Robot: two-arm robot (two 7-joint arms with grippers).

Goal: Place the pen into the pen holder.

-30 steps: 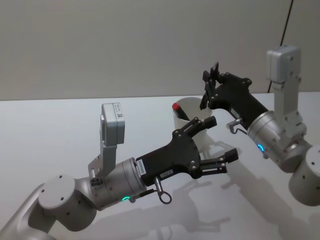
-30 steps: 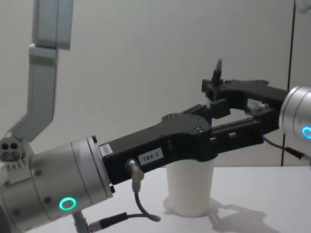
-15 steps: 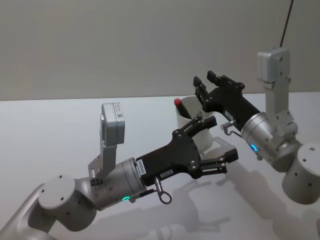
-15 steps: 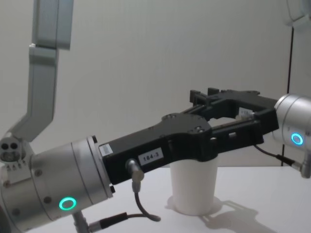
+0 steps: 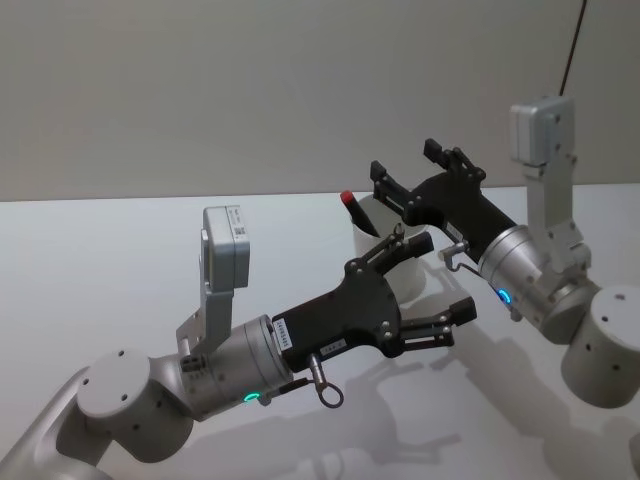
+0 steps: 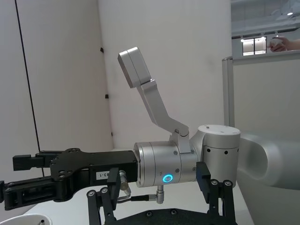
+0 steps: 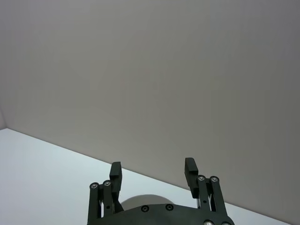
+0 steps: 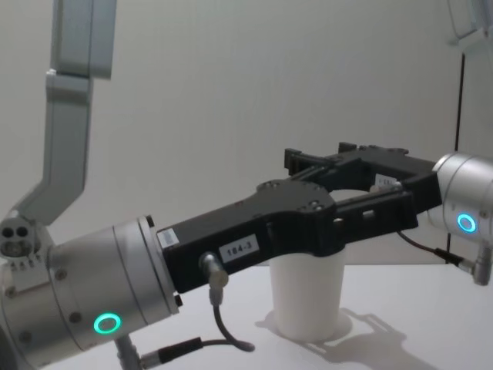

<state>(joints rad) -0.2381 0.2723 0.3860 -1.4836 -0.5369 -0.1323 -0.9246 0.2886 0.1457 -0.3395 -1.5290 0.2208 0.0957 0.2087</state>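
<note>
While one white paper cup [image 5: 392,245], the pen holder, stands on the white table [image 5: 120,270] a little to the 2 o'clock side of the head view's centre, two pens stand in it, one leaning out toward 11 o'clock, its red cap above the rim. In the chest view the cup [image 8: 306,297] tapers to its base on the table, its upper part hidden behind black gripper bodies.

Just past the cup's 2 o'clock side, the right gripper [image 5: 415,170] hangs above rim level with its two fingers spread and nothing between them; the right wrist view shows the same empty gap [image 7: 153,172].

At the cup's 6 o'clock side, the left gripper [image 5: 440,280] reaches in from 8 o'clock, its fingers also parted and empty, one near the cup's wall.

Bare tabletop runs wide toward 9 o'clock, and the table's far edge meets a plain wall [image 5: 250,90] beyond the cup.
</note>
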